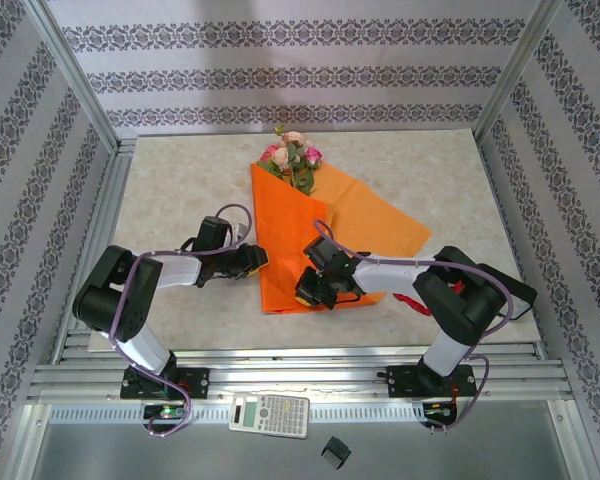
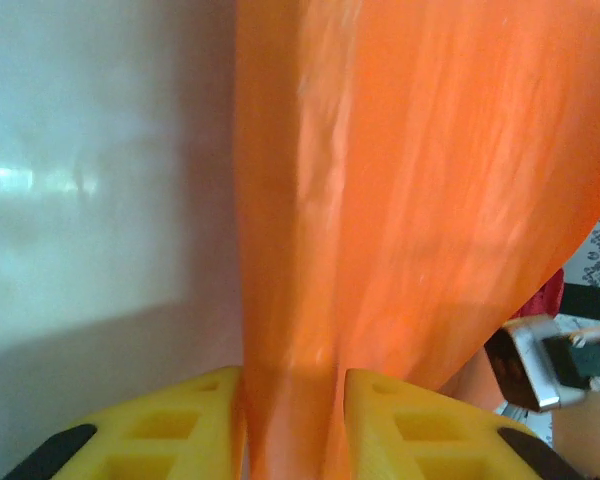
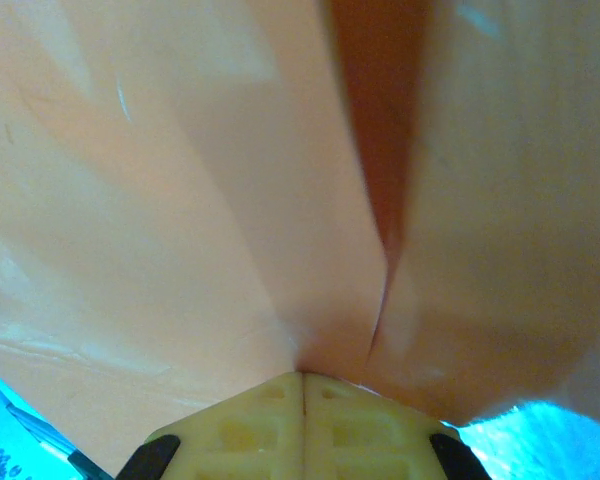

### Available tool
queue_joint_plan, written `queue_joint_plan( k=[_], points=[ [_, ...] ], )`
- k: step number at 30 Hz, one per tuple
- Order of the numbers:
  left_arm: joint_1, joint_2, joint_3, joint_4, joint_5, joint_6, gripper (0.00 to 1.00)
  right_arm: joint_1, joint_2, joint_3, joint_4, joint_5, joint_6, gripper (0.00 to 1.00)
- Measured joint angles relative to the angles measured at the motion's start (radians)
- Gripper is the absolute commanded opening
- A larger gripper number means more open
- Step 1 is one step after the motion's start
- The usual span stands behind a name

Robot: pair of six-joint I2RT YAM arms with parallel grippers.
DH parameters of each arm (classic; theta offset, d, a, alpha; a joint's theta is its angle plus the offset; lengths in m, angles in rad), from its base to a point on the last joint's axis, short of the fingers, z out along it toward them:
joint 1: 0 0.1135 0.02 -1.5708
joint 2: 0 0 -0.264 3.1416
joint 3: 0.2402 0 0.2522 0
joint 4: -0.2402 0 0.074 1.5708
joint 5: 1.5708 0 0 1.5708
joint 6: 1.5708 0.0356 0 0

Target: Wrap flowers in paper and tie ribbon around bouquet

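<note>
**The right gripper holds the orange paper around the flowers**

The paper (image 1: 285, 235) lies in the middle of the desk (image 1: 170, 190). The flowers (image 1: 293, 158) poke out of its far end. Their stems are hidden under the paper.

The left gripper (image 1: 257, 258) is at the left edge of the paper. In the left wrist view its yellow fingers (image 2: 160, 435) are a little apart. A fold of paper sits right between them, but it is not pinching that fold. So it does not hold this side right now.

The right gripper (image 1: 313, 291) is at the near end of the paper. Its fingers are pressed tight together. The creases in the paper run right into the tips, so it is pinching a bit of paper there. I think it grabs the bottom so it can pull the paper over the stems and make the wrap snug.

The right side of the paper lies flat on the desk like a big flap. So the wrapping looks only partly done.

The ribbon (image 1: 412, 302) is dark red. It lies on the desk beside the right arm, close to the paper's near edge. It is not around anything, so the tying is not yet begun.

The long way of the bundle goes from near to far, almost straight. The flower heads point away from the robot, toward the far wall. The stem end points back toward the two arms.
</note>
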Motion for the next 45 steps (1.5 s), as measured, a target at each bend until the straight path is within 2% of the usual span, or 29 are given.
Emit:
queue_joint_plan(
  k=[3, 5, 6, 11, 12, 13, 16, 18, 19, 21, 26, 28, 32, 33, 34, 36, 37, 41, 42, 43, 44, 45],
  points=[
    [0.009, 0.053, 0.058, 0.005, -0.001, 0.008, 0.22, 0.0, 0.005, 0.009, -0.01, -0.005, -0.011, 0.01],
    [0.018, 0.077, 0.087, 0.008, 0.0, 0.018, 0.04, 0.0, 0.009, 0.015, -0.019, -0.01, -0.016, 0.02],
    [0.024, 0.089, 0.101, 0.01, 0.0, 0.024, 0.0, -0.003, 0.011, 0.019, -0.024, -0.012, -0.019, 0.02],
    [0.043, 0.116, 0.129, 0.006, 0.007, 0.05, 0.0, -0.007, 0.034, 0.051, -0.037, -0.014, -0.046, 0.07],
    [0.045, 0.117, 0.13, 0.006, 0.007, 0.052, 0.09, -0.007, 0.039, 0.06, -0.042, -0.014, -0.053, 0.08],
    [0.049, 0.12, 0.131, 0.006, 0.007, 0.055, 0.22, -0.007, 0.044, 0.067, -0.05, -0.014, -0.061, 0.07],
    [0.065, 0.138, 0.152, 0.006, 0.003, 0.065, 0.28, -0.013, 0.056, 0.084, -0.069, -0.022, -0.075, 0.06],
    [0.082, 0.162, 0.181, 0.006, 0.003, 0.072, 0.26, -0.013, 0.063, 0.095, -0.081, -0.03, -0.084, 0.05],
    [0.092, 0.178, 0.201, 0.006, 0.003, 0.076, 0.2, -0.013, 0.067, 0.1, -0.086, -0.032, -0.087, 0.05],
    [0.107, 0.211, 0.241, 0.006, 0.003, 0.079, 0.0, -0.016, 0.073, 0.108, -0.092, -0.039, -0.093, 0.05],
    [0.125, 0.292, 0.315, 0.008, 0.027, 0.082, 0.0, -0.027, 0.101, 0.137, -0.089, -0.053, -0.106, 0.02],
    [0.129, 0.316, 0.334, 0.008, 0.033, 0.078, 0.23, -0.031, 0.108, 0.144, -0.088, -0.056, -0.114, 0.02],
    [0.143, 0.34, 0.393, 0.018, 0.039, 0.068, 0.29, -0.039, 0.117, 0.155, -0.099, -0.075, -0.122, 0.01],
    [0.148, 0.353, 0.412, 0.021, 0.032, 0.067, 0.28, -0.04, 0.12, 0.159, -0.104, -0.079, -0.124, 0.01],
    [0.151, 0.37, 0.433, 0.025, 0.028, 0.066, 0.23, -0.04, 0.123, 0.164, -0.109, -0.082, -0.127, 0.01],
    [0.156, 0.406, 0.471, 0.029, 0.029, 0.058, 0.04, -0.044, 0.127, 0.17, -0.118, -0.086, -0.133, 0.01],
    [0.159, 0.426, 0.491, 0.034, 0.026, 0.054, 0.0, -0.046, 0.129, 0.172, -0.122, -0.093, -0.137, 0.01],
    [0.166, 0.479, 0.546, 0.04, 0.055, 0.04, 0.0, -0.055, 0.145, 0.188, -0.115, -0.1, -0.146, 0.0],
    [0.167, 0.484, 0.553, 0.04, 0.06, 0.035, 0.01, -0.056, 0.147, 0.19, -0.113, -0.101, -0.147, 0.0],
    [0.167, 0.491, 0.56, 0.041, 0.064, 0.027, 0.16, -0.057, 0.15, 0.193, -0.114, -0.103, -0.149, 0.0],
    [0.167, 0.497, 0.568, 0.043, 0.074, 0.019, 0.25, -0.058, 0.151, 0.195, -0.114, -0.104, -0.151, 0.0],
    [0.17, 0.498, 0.577, 0.046, 0.092, 0.006, 0.24, -0.058, 0.153, 0.196, -0.114, -0.106, -0.154, 0.0]
  ],
)
